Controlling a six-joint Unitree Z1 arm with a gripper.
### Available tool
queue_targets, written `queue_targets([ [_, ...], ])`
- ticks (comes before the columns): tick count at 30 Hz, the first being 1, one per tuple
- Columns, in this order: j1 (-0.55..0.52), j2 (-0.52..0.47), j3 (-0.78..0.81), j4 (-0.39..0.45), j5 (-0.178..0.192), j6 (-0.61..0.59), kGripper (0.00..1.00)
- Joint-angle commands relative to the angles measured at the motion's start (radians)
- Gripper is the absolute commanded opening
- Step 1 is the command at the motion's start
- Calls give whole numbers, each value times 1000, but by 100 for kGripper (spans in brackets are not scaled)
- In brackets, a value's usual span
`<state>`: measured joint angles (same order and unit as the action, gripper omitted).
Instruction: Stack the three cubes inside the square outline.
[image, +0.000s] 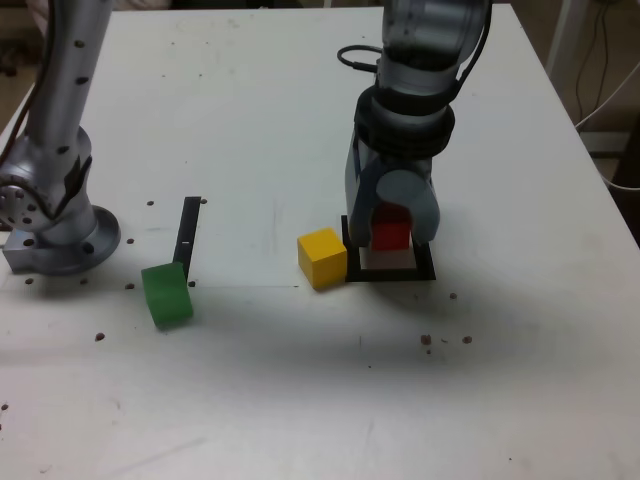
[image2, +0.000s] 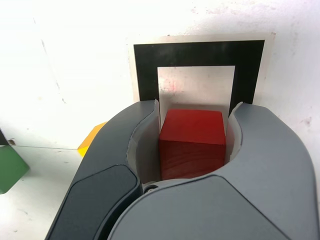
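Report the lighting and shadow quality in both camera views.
Exterior view: bright table surface behind, dimmer toward the front, a soft shadow below the square outline; wrist view: pale surface nearly washed out at one side, red cube bright on top, darker on its near face.

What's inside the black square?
Inside the square outline you can see white middle and the red cube, between the fingers of the hand. The cube and fingers cover part of the middle, so I can't see what's there.
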<state>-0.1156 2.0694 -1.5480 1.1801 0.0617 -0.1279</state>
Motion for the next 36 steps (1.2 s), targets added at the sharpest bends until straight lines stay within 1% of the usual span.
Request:
queue_targets([
  [1, 7, 14, 8, -6, -5, 3, 28],
  [8, 26, 22, 30, -35, -23, 19, 29],
  [10, 27, 24, 32, -37, -22, 19, 31],
  [12, 28, 27, 34, -39, -22, 19, 36],
  [14, 29, 29, 38, -39, -24, 21, 45],
  [19, 30, 36, 41, -42, -38, 29, 71],
  [21, 30, 37, 43, -45, -45, 33, 84],
  [23, 30, 34, 47, -46, -53, 35, 92],
  [25, 30, 30, 50, -48, -60, 36, 98],
  [29, 29, 13, 47, -44, -64, 33, 100],
  [36, 16, -16, 5, -19, -34, 39, 100],
])
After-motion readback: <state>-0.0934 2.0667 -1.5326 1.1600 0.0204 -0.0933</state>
